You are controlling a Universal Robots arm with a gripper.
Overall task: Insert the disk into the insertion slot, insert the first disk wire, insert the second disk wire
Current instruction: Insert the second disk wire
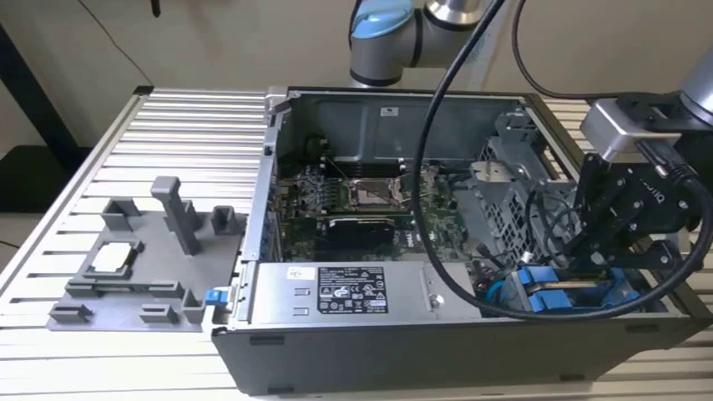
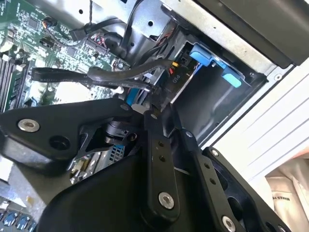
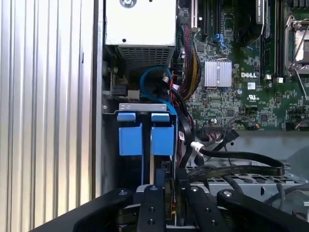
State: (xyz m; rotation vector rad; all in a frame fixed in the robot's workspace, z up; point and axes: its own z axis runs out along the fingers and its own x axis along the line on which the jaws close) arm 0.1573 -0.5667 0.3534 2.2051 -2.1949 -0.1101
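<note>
The disk sits in the insertion slot (image 3: 140,107) at the case's corner on the exterior view's right, and its blue carrier tabs (image 3: 145,137) (image 1: 557,297) (image 2: 212,62) face outward. My gripper (image 1: 585,261) (image 2: 147,110) (image 3: 173,189) hangs right at the slot's mouth, beside those tabs. Its fingers are drawn close together on the end of a flat black disk wire (image 3: 241,170) (image 2: 72,75) that runs back toward the motherboard. A second black wire (image 2: 137,70) ends in a connector at the disk's rear. The disk's metal body is hidden.
The open computer case (image 1: 334,351) lies on a slatted aluminium table (image 1: 179,125). A labelled power-supply box (image 1: 346,292) fills the front, with the motherboard (image 1: 368,209) behind. The perforated drive cage (image 1: 507,196) and cable bundles (image 3: 186,82) crowd the gripper. A grey fixture (image 1: 134,267) stands on the exterior view's left.
</note>
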